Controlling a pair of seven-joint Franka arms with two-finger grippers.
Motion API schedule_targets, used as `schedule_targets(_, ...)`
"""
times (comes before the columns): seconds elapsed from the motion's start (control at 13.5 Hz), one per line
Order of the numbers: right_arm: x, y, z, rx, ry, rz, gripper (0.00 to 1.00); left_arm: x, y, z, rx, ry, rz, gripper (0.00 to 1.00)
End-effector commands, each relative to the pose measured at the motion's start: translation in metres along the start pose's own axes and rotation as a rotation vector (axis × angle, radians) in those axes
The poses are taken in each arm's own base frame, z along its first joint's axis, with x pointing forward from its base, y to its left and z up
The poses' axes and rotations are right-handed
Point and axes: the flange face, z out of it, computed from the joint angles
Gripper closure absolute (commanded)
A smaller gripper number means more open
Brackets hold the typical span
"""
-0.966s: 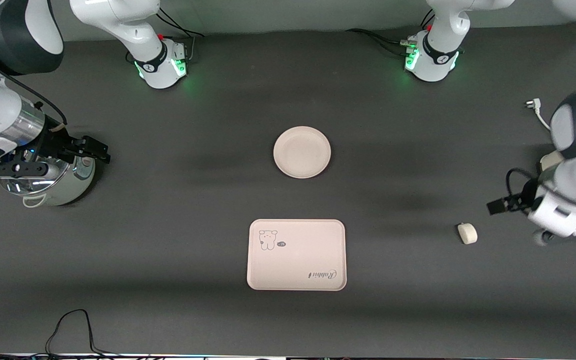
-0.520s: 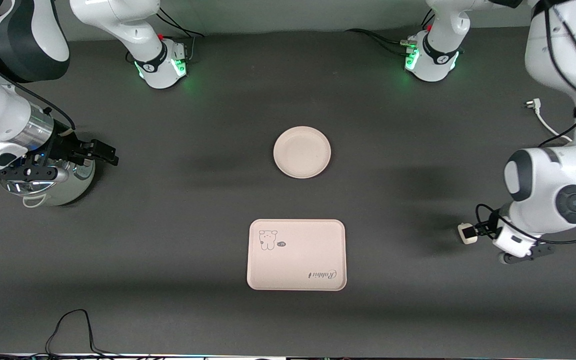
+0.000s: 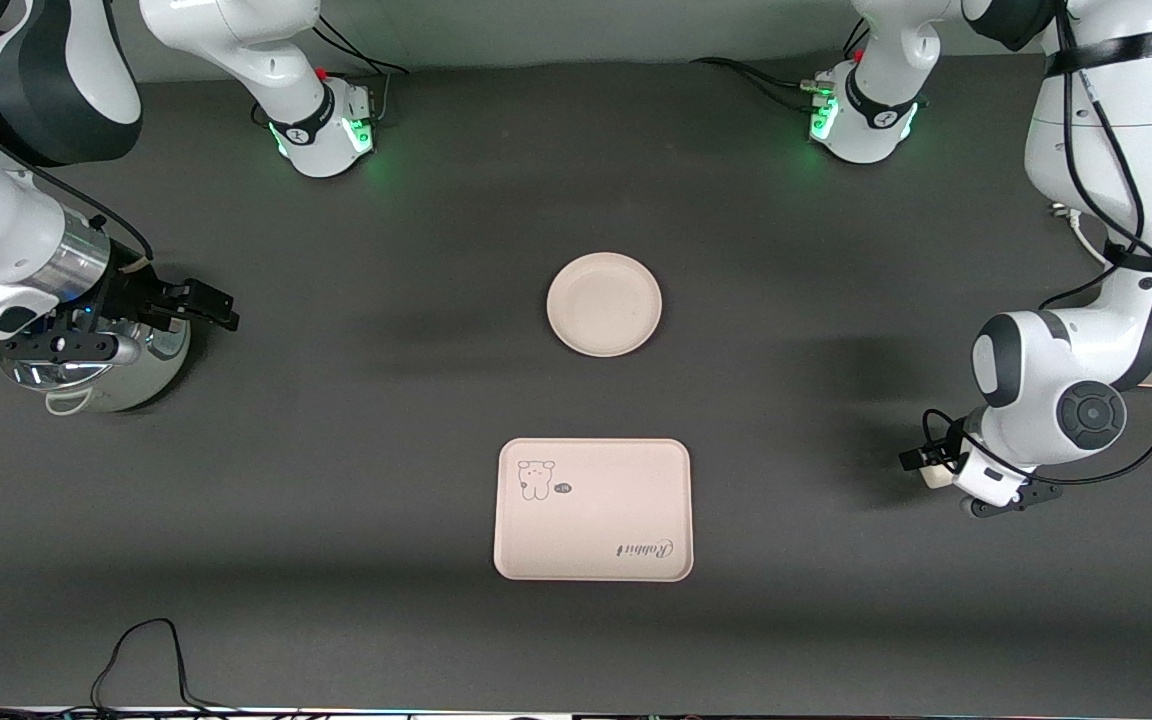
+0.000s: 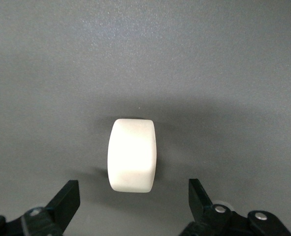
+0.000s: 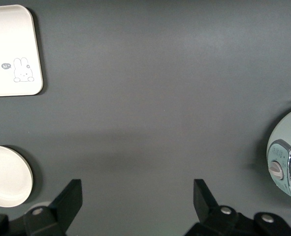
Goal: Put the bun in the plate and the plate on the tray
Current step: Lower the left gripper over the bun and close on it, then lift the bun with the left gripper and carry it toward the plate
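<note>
The bun (image 4: 132, 155), a small off-white lump, lies on the dark table at the left arm's end. In the front view the bun (image 3: 930, 477) is mostly hidden under my left gripper (image 3: 920, 464). In the left wrist view my left gripper (image 4: 133, 197) is open, its fingertips (image 4: 66, 199) spread wider than the bun and not touching it. The round plate (image 3: 604, 304) sits empty at the table's middle. The printed tray (image 3: 593, 509) lies nearer to the front camera than the plate. My right gripper (image 3: 204, 305) is open and empty, waiting high beside a pale rice cooker.
A pale rice cooker (image 3: 86, 365) with a lid stands at the right arm's end and also shows in the right wrist view (image 5: 288, 162). That view also shows the tray (image 5: 12, 49) and the plate (image 5: 5, 176). A black cable (image 3: 136, 650) lies at the table's near edge.
My left arm has swung in and come down over the bun, so its open fingers now straddle it. My right gripper has shifted slightly toward the table's middle.
</note>
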Motion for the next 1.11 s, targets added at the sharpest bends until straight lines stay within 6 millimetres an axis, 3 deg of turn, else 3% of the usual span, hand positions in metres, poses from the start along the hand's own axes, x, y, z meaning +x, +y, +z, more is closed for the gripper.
schedule_targets(0.0, 0.001, -0.008, -0.005, 0.006, 0.019, 0.0, 0.0, 0.0, 0.0, 0.004, -0.014, 0.008, 0.003, 0.12)
schedule_targets(0.07, 0.001, -0.008, -0.007, 0.007, 0.022, 0.002, 0.0, 0.002, 0.0, 0.005, -0.017, 0.021, 0.002, 0.3)
schedule_targets(0.15, 0.001, -0.01, -0.006, 0.007, 0.021, 0.015, 0.0, 0.002, 0.0, 0.011, -0.017, 0.024, 0.004, 0.4)
schedule_targets(0.22, 0.0, -0.014, -0.006, 0.007, 0.021, 0.027, 0.0, 0.003, 0.0, 0.01, -0.019, 0.032, 0.006, 0.42)
schedule_targets(0.37, -0.001, -0.015, -0.007, 0.007, 0.019, 0.036, 0.0, 0.003, 0.001, 0.011, -0.019, 0.03, 0.006, 0.62)
schedule_targets(0.52, 0.0, -0.017, -0.005, 0.009, 0.017, 0.034, 0.0, 0.003, -0.001, -0.015, -0.021, 0.03, 0.001, 0.76)
schedule_targets(0.59, 0.0, -0.02, -0.003, 0.008, 0.016, 0.043, 0.0, -0.002, -0.003, -0.045, -0.019, 0.002, 0.002, 0.76)
schedule_targets(0.74, 0.0, -0.023, -0.001, 0.006, 0.013, 0.05, 0.0, -0.021, -0.012, -0.131, -0.013, -0.07, 0.032, 0.72)
schedule_targets(0.89, 0.001, -0.024, -0.002, 0.006, 0.017, 0.047, 0.0, -0.055, -0.022, -0.228, -0.022, -0.095, 0.029, 0.72)
schedule_targets(1.04, 0.003, -0.026, 0.003, 0.007, 0.017, 0.048, 0.0, -0.09, -0.029, -0.292, -0.027, -0.087, 0.035, 0.72)
